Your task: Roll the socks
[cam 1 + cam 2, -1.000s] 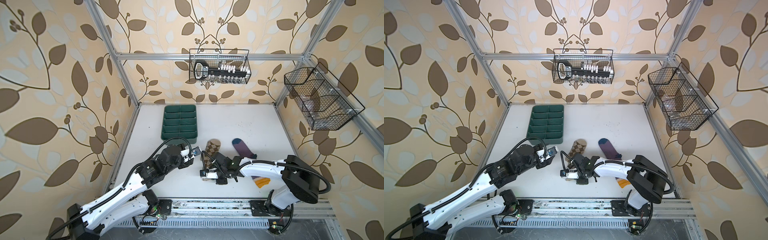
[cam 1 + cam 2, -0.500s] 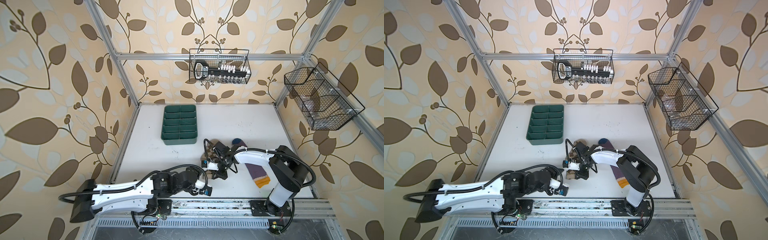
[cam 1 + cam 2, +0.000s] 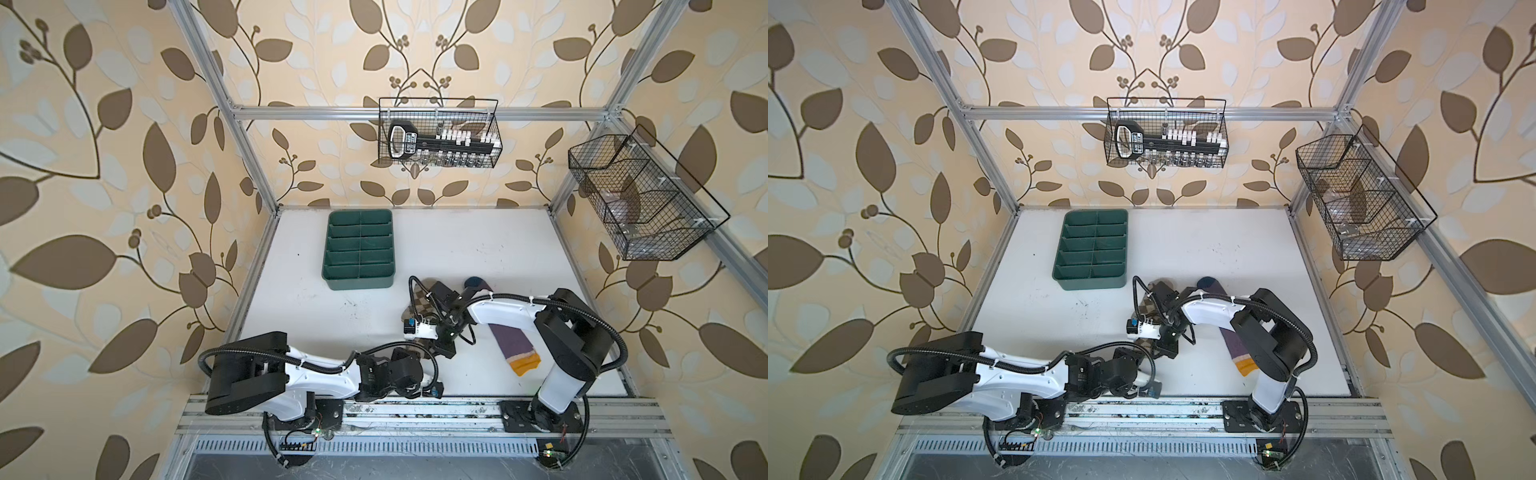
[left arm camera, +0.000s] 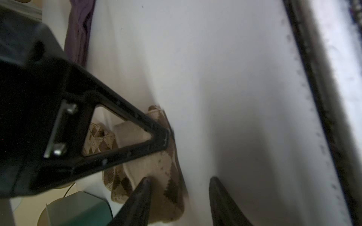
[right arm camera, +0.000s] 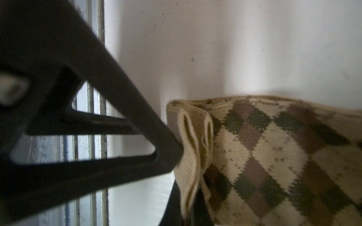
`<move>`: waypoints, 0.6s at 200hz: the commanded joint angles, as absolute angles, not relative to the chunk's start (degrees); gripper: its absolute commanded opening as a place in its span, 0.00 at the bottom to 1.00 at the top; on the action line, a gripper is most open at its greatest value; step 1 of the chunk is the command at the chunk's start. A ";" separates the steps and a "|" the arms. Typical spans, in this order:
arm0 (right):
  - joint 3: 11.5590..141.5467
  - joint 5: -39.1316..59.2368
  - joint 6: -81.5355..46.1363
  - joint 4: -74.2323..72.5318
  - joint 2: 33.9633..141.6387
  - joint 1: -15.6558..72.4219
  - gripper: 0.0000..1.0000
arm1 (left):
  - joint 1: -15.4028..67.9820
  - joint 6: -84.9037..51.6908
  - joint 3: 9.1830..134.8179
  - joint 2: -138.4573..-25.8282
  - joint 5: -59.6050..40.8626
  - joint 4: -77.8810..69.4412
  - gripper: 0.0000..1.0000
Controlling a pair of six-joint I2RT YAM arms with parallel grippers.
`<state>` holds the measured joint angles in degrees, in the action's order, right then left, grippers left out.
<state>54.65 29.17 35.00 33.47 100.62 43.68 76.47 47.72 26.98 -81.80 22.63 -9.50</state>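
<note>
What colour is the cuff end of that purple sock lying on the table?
The cuff is orange-yellow; it shows best in a top view.

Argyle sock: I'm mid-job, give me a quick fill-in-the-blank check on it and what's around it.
The gripper shut on the cuff of the tan argyle sock is the ___ one.
The flat sock beneath the right arm is mostly ___.
The green tray holds ___.
Missing words: right; purple; nothing.

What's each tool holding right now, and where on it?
Right tool pinches the tan argyle sock at its folded cuff edge; left tool open, holding nothing.
</note>
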 commanded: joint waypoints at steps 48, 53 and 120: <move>53.35 28.43 35.68 38.76 101.20 43.51 0.00 | 75.19 44.99 27.64 -89.78 28.21 -16.59 0.28; 53.32 28.63 35.69 38.81 100.89 43.51 0.00 | 75.10 44.94 27.62 -89.91 28.12 -16.12 0.25; 52.09 27.64 35.16 35.91 94.61 43.00 0.14 | 72.00 42.69 30.06 -86.13 21.13 -4.81 0.00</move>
